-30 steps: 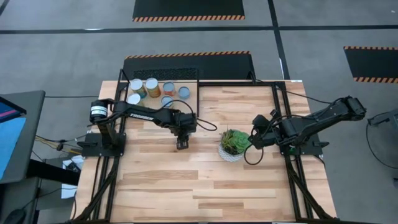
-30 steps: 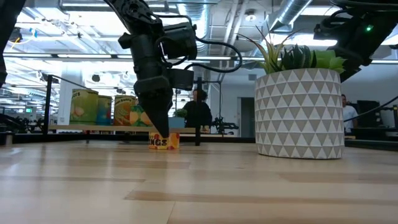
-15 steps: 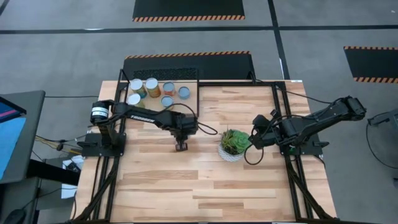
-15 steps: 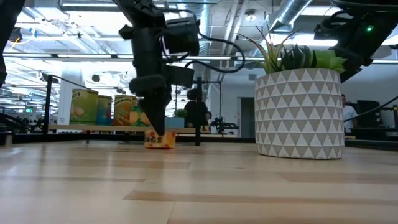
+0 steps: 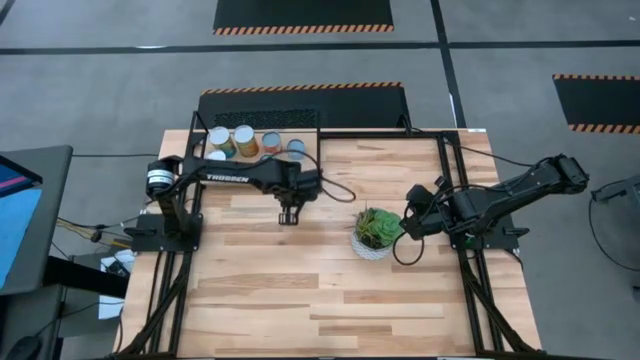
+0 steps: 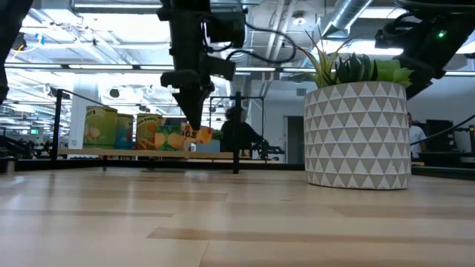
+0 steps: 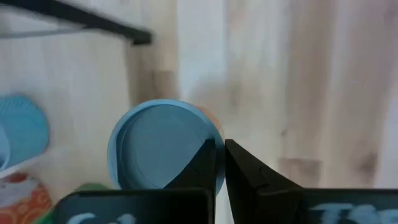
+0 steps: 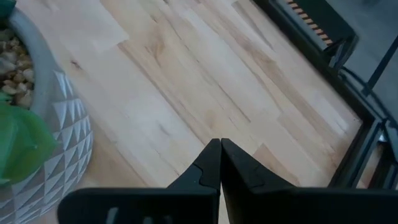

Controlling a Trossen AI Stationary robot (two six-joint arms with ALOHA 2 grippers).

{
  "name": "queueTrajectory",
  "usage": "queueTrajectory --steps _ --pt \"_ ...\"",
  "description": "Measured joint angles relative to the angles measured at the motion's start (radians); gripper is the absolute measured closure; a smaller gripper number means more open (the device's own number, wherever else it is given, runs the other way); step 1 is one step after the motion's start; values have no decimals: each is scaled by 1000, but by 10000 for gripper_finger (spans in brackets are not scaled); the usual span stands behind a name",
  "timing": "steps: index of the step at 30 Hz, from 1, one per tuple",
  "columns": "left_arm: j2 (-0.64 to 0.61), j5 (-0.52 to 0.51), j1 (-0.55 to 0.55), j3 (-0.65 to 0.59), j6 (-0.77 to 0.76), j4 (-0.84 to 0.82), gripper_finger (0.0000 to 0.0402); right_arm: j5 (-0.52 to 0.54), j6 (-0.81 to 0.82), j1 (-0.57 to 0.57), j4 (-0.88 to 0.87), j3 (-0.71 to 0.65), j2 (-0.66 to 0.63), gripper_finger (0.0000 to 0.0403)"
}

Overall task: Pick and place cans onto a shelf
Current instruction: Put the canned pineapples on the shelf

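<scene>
My left gripper (image 6: 194,132) hangs above the middle of the table, shut on a small can with an orange label (image 6: 200,134) and a pale-blue top (image 7: 155,146). In the high view this gripper (image 5: 288,215) covers the can. Several more cans (image 5: 244,138) stand on the shelf (image 5: 310,128) at the table's far left; the low view shows their green and orange labels (image 6: 152,130) on the shelf board (image 6: 89,153). My right gripper (image 8: 219,149) waits shut above the table, right of the plant. My left gripper pinches the rim of the can's top (image 7: 211,140) between its two fingers, one fingertip (image 7: 202,163) over the lid and the other outside the wall. The fingers slant steeply down from above. The can hangs below them, tilted, clear of the table.
A green plant in a white patterned pot (image 5: 373,232) stands right of centre, close to my right gripper, and looms large in the low view (image 6: 356,133). Black frame bars (image 5: 455,200) run along the table's left and right sides. Bare planks lie toward the near edge.
My left gripper has risen and drawn a little toward the far edge and the shelf, rolling its wrist. The orange-labelled can, which stood on the table under the fingers, has come up with it and now hangs tilted, clear of the table.
</scene>
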Motion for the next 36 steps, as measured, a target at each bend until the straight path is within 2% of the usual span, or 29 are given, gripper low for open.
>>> queueTrajectory --steps 13,25,36 --pt "0 41 182 0 97 89 401 -17 0 0 0 0 0 375" --pt "-1 70 199 -5 126 141 400 -17 -1 0 0 0 0 375" --pt "-1 1 212 -5 125 157 346 -67 0 0 1 0 0 375"
